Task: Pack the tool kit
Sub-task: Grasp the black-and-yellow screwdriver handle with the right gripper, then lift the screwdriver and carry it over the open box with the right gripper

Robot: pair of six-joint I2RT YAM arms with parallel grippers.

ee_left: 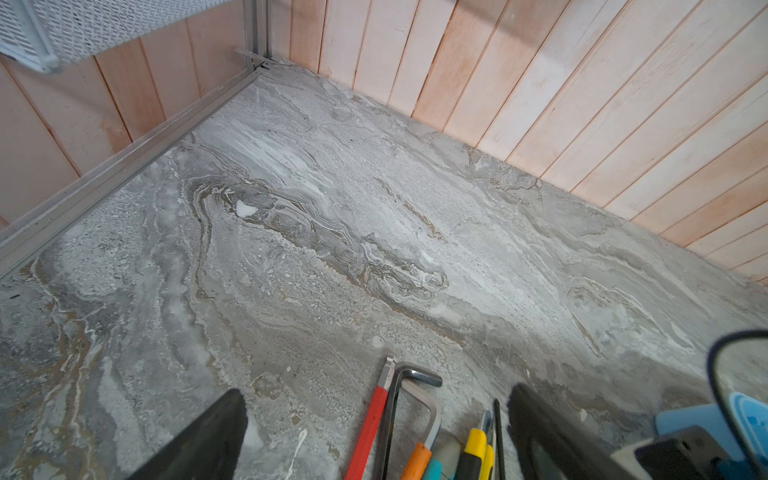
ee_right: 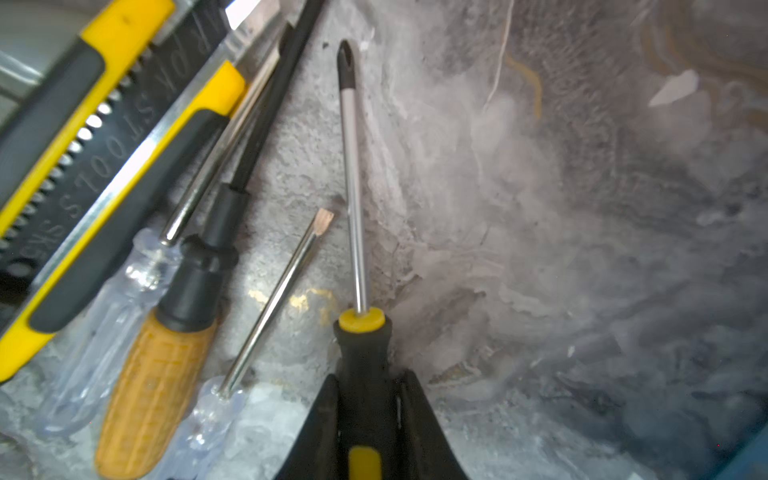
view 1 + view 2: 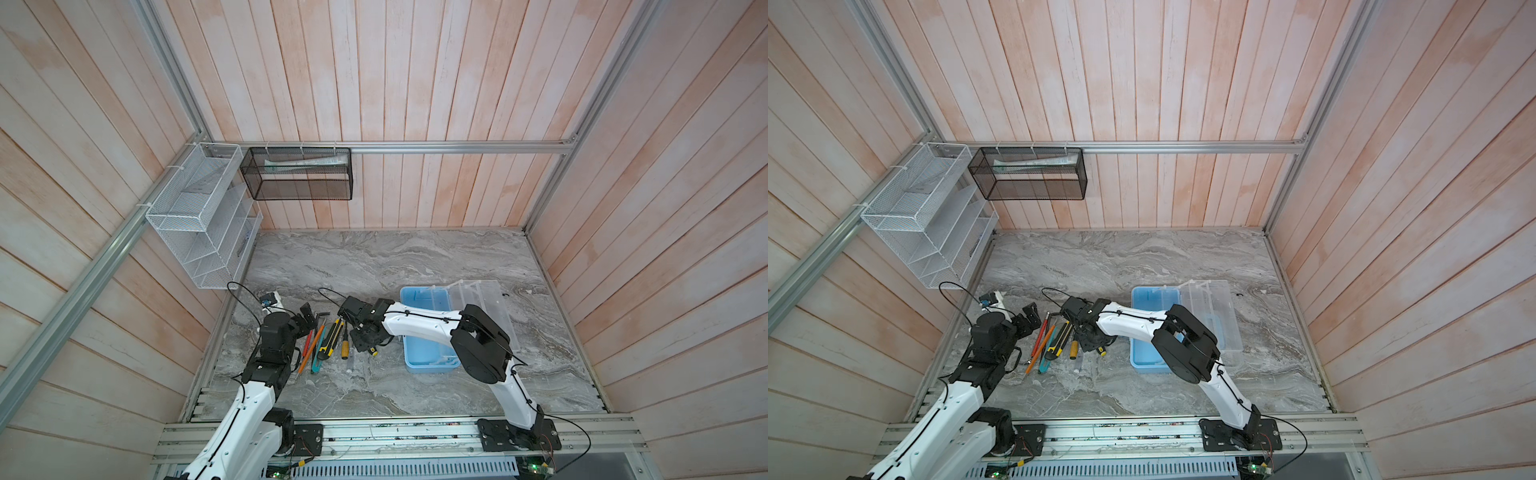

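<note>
**Kid:** What is the right gripper [image 2: 368, 386] doing?

**Pal:** It is squeezed on the black handle of a screwdriver [image 2: 360, 345]. That spot is just beside the case [image 3: 419, 353], on the side away from the lid [image 3: 484, 297].

**Kid:** And the left gripper [image 1: 374, 399]?

**Pal:** Wide open, with nothing in it. It hangs farther from the case, past the row of tools.

**Kid:** Is anything packed?

**Pal:** Not that I can see. The case sits open with the lid flopped back. Its blue bottom looks empty, but the right arm hides part of it, so I can't be sure.

**Kid:** So what is left?

**Pal:** Nearly all of it, I think. The cutter [image 2: 95, 145], the red and orange tools, the other screwdrivers [image 2: 153, 386] and a bent key [image 1: 415, 374] lie in a row on the table [image 3: 374, 257] near the case. Each one has to go in, and then the lid must shut. This looks like the start of the job.

**Kid:** Any words to read?

**Pal:** Yes, on the cutter's black slide. I can read "TOOLS" and "SK5" stamped there. The letters in front of them are too blurry.
</note>
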